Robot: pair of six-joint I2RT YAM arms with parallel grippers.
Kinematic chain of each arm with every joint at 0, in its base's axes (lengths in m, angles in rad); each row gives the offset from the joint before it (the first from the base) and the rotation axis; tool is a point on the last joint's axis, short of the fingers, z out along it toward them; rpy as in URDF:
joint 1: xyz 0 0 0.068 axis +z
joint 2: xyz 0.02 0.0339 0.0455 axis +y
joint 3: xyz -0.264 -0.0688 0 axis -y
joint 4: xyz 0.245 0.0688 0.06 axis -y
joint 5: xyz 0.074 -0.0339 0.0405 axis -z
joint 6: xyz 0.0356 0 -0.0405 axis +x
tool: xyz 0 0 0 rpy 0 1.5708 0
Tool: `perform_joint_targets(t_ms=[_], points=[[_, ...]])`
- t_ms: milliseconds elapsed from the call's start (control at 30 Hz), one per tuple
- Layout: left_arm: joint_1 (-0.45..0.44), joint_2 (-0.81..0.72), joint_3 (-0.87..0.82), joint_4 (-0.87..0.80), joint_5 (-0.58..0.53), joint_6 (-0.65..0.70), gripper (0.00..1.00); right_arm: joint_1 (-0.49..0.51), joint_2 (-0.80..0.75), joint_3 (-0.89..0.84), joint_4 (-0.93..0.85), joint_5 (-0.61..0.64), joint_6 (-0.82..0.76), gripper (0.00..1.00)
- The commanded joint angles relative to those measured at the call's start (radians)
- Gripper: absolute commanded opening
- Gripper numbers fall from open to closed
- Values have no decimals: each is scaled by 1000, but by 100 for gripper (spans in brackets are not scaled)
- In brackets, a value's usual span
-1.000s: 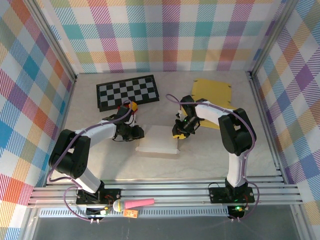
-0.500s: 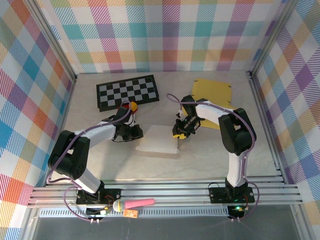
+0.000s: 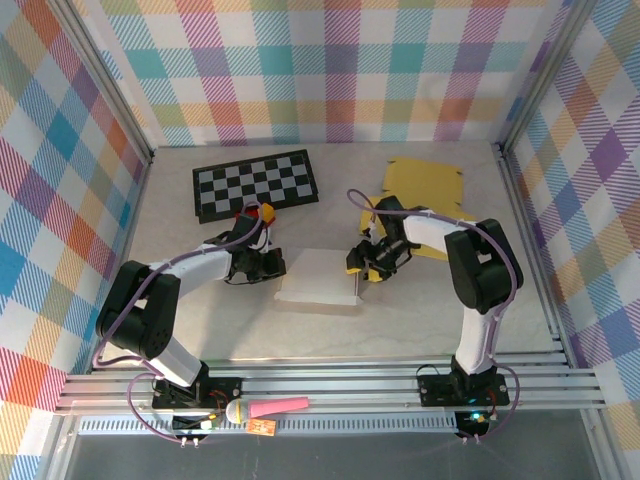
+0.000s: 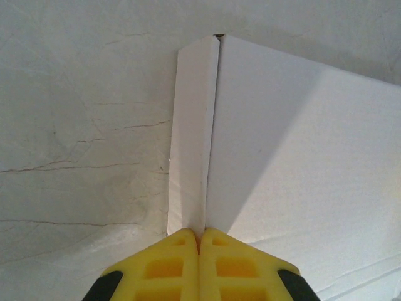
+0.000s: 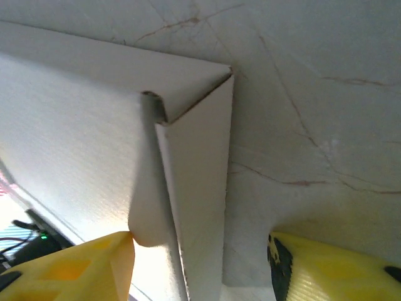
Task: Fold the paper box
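White paper box point(image 3: 318, 280) lies mid-table between the arms. The left gripper point(image 4: 199, 237) — jaws pressed together — meets the crease of the box's left flap. The right gripper point(image 3: 364, 269) stands spread, astride the right flap. Beyond lie a checkered board point(image 3: 256, 184) and a yellow sheet point(image 3: 424, 181).

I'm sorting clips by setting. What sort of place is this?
Likely a lab robot cell: plaid walls on an aluminium frame enclose a table holding a white paper box and a checkerboard.

the pale table point(image 3: 420, 320) carries a white paper box point(image 3: 318, 280), a checkerboard point(image 3: 256, 184) and a yellow sheet point(image 3: 424, 182).
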Motion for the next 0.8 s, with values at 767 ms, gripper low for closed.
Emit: perform_joint_targets(t_ms=[767], points=[[116,-3,-131,104,174,-23,0,-5,3,-20,222,-277,15,75]])
